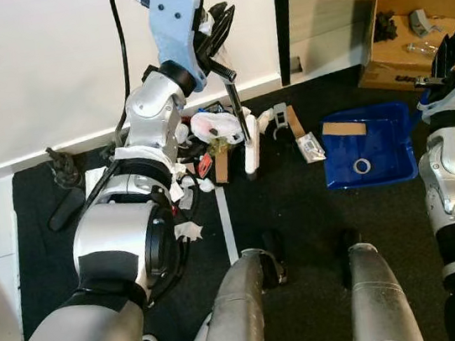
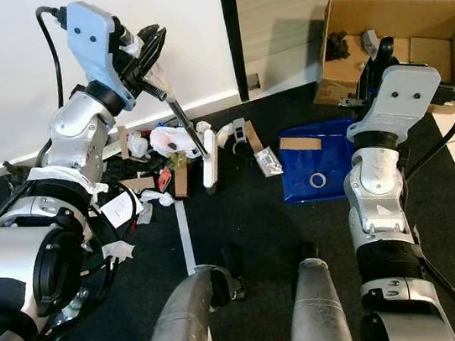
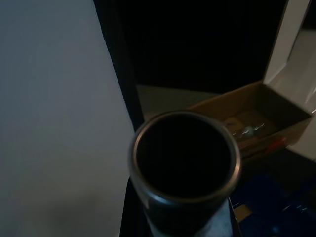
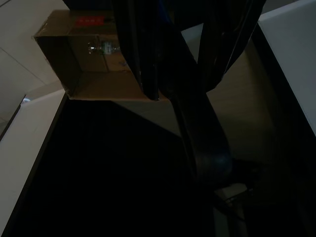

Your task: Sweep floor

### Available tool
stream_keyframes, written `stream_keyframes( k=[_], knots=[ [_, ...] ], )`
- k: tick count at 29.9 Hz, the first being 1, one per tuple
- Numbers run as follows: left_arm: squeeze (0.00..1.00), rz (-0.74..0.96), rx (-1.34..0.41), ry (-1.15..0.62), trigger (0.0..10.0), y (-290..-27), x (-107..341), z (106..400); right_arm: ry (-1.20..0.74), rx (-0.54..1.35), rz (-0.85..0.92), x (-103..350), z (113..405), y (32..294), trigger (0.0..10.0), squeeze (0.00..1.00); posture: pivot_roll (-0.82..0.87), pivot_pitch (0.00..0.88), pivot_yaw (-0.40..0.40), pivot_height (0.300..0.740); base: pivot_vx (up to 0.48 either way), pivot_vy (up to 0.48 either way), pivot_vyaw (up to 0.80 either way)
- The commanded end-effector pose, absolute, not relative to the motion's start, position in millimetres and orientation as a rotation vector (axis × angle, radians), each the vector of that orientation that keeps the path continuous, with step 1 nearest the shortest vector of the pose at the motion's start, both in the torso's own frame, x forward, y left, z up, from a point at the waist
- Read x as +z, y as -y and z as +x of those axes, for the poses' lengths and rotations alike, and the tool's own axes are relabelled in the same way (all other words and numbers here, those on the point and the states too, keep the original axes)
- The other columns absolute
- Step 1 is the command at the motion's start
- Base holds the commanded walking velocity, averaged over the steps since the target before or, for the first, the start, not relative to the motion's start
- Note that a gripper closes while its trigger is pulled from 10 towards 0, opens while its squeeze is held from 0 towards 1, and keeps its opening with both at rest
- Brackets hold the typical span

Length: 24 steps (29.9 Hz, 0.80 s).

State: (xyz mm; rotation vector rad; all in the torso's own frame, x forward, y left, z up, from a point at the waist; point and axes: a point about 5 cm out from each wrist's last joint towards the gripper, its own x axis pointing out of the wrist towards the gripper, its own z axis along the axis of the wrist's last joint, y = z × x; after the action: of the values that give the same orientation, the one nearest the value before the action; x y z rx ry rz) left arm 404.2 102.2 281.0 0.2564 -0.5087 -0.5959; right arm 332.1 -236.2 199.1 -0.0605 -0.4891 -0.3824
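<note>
Left gripper (image 2: pixel 144 59) is up at eleven o'clock, fingers clamped round the top of the broom handle (image 2: pixel 179 116), and the white broom head (image 2: pixel 210 169) is planted on the black mat (image 2: pixel 244 227) just beside the rubbish. In the left wrist view you are staring straight down the handle's hollow end (image 3: pixel 183 157).

Not far along, by my reckoning. The litter pile (image 1: pixel 206 139) sits bunched against the skirting at twelve o'clock: crumpled white paper, a card strip, a red scrap, more paper bits trailing toward ten. A few pieces have strayed toward one o'clock, a small packet (image 1: pixel 310 147) and a clip-like part (image 1: pixel 280 118) among them.

The blue dustpan (image 1: pixel 396 164) lies at two o'clock, well apart from the pile. Inside it: one brown card piece (image 1: pixel 344 128) and a small ring (image 1: pixel 362 166), little else. So most of the sweeping is left.

The cardboard box (image 2: pixel 412 34) at one to two o'clock is open, holding some dark and clear odds and ends, too small to name.

Right gripper (image 2: pixel 374 46) is raised near that box; whether its fingers are parted, I cannot tell.
</note>
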Motion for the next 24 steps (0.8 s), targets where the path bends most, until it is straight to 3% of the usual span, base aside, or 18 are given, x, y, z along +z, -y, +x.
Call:
stream_keyframes(
  k=[1,11,14,24],
  knots=[
    [0.00,0.364,-0.562,0.522,10.0,-105,282,404,0.323,-0.378,-0.013,162,329,230,10.0,0.00,-0.10,0.547,0.269,0.740,0.000,0.000,0.00],
    [0.00,0.436,-0.501,0.472,10.0,-101,275,408,0.336,-0.367,-0.017,167,323,226,10.0,0.00,-0.14,0.582,0.279,0.740,0.000,0.000,0.00],
    [0.00,0.207,-0.497,0.369,10.0,-103,266,412,0.339,-0.363,-0.018,168,319,224,10.0,0.00,-0.15,0.592,0.283,0.740,0.000,0.000,0.00],
    [0.00,-0.074,-0.530,0.328,10.0,-94,267,414,0.346,-0.365,-0.021,173,311,224,10.0,0.00,-0.19,0.611,0.291,0.740,0.000,0.000,0.00]
  ],
)
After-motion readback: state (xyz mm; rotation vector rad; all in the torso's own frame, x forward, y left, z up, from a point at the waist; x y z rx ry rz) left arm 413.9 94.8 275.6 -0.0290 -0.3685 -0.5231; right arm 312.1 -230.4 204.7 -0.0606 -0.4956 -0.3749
